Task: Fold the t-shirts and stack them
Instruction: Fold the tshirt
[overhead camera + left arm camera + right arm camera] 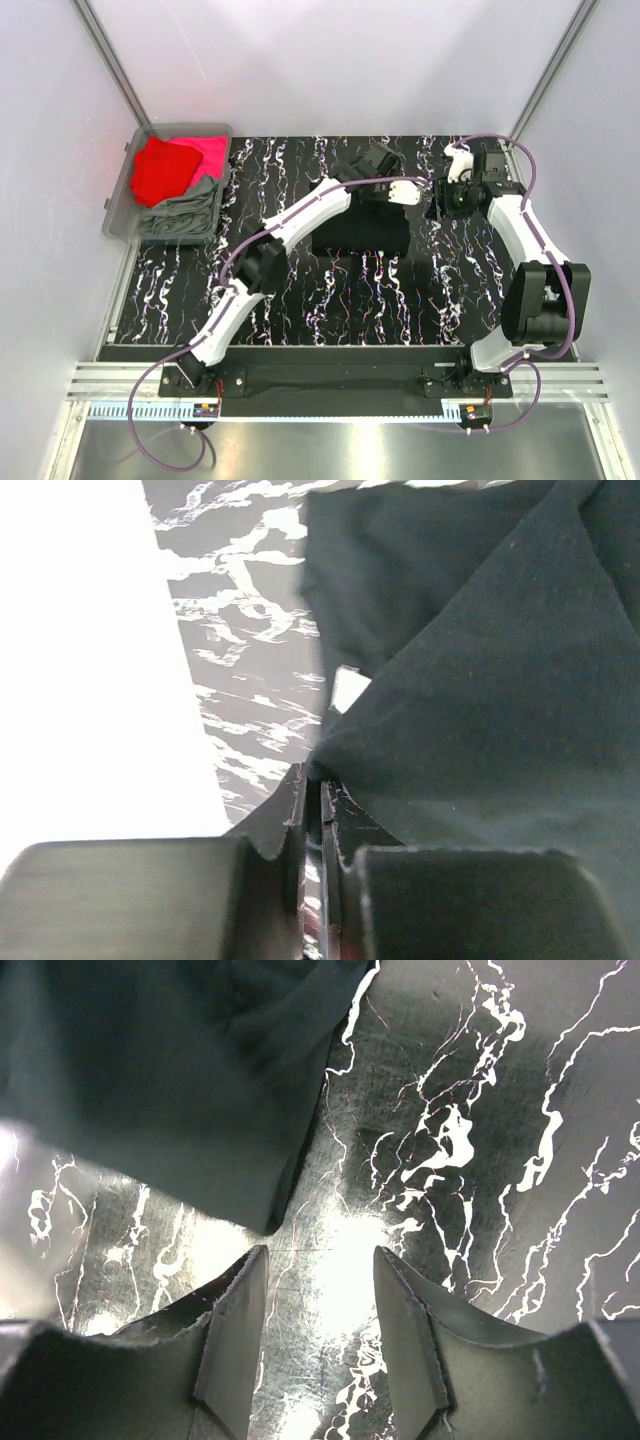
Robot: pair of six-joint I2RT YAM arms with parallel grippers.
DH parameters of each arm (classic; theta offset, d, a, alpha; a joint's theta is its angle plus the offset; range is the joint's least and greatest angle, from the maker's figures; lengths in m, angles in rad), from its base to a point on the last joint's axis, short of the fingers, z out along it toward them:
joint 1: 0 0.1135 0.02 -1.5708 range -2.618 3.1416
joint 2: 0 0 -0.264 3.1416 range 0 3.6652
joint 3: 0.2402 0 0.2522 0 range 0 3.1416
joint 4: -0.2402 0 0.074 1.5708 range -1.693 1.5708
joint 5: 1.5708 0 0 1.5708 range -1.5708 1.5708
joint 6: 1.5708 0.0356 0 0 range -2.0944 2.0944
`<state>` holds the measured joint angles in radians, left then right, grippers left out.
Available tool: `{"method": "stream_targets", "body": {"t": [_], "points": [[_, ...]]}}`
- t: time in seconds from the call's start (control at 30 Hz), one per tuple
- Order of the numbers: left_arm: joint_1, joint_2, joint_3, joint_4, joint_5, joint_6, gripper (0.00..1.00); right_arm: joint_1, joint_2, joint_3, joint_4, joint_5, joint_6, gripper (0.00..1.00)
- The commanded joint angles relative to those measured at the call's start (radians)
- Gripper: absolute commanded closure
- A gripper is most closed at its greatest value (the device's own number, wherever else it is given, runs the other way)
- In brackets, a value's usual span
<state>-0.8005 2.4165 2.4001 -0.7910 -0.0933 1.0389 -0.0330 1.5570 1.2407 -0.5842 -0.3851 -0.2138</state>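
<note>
A black t-shirt (360, 235) lies folded in the middle of the marbled table (300, 300). My left gripper (380, 175) is at the shirt's far edge. In the left wrist view its jaws (315, 780) are shut on an edge of the black cloth (480, 680), which rises from the fingertips as a flap; a small white label (348, 688) shows by the fold. My right gripper (447, 200) hovers just right of the shirt, open (320, 1260) over bare table, with a shirt corner (180, 1080) just ahead of its left finger. Red (160, 170), pink (208, 152) and grey-green (185, 212) t-shirts lie in a bin.
The grey plastic bin (118, 205) stands at the table's far left corner. White walls close in the left, back and right sides. Both arm bases sit on the rail (330, 380) at the near edge.
</note>
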Motion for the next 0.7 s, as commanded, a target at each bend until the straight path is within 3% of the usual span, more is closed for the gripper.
{"method": "stream_targets", "body": {"t": [0.0, 0.03, 0.1, 0.13, 0.17, 0.23, 0.33, 0.43, 0.53, 0.67], "points": [[0.047, 0.102, 0.035, 0.233, -0.134, 0.176, 0.7, -0.004, 0.009, 0.031, 0.037, -0.018, 0.024, 0.47], [0.053, 0.104, 0.006, 0.302, -0.144, 0.194, 0.58, -0.004, 0.008, 0.026, 0.037, -0.018, 0.021, 0.46], [0.066, 0.101, -0.054, 0.441, -0.167, 0.185, 0.44, -0.004, -0.001, 0.017, 0.037, -0.009, 0.013, 0.46], [0.069, 0.101, -0.059, 0.458, -0.181, 0.172, 0.24, -0.004, -0.008, 0.016, 0.038, -0.005, 0.011, 0.46], [0.069, 0.095, -0.077, 0.507, -0.207, 0.138, 0.12, -0.004, -0.009, 0.014, 0.037, -0.001, 0.005, 0.46], [0.066, 0.043, -0.105, 0.53, -0.259, 0.078, 0.04, -0.004, -0.023, 0.011, 0.029, -0.001, 0.005, 0.45], [0.061, -0.109, -0.287, 0.619, -0.327, -0.037, 0.01, -0.004, -0.031, 0.02, 0.001, -0.026, -0.001, 0.44], [0.066, -0.27, -0.402, 0.593, -0.335, -0.169, 0.01, -0.002, -0.018, 0.029, -0.017, -0.057, -0.031, 0.44], [0.108, -0.374, -0.467, 0.42, -0.254, -0.36, 0.05, -0.001, 0.055, 0.077, -0.022, -0.072, -0.056, 0.45], [0.211, -0.343, -0.302, 0.058, -0.041, -0.555, 0.17, 0.011, 0.2, 0.193, -0.016, -0.093, -0.061, 0.5]]}}
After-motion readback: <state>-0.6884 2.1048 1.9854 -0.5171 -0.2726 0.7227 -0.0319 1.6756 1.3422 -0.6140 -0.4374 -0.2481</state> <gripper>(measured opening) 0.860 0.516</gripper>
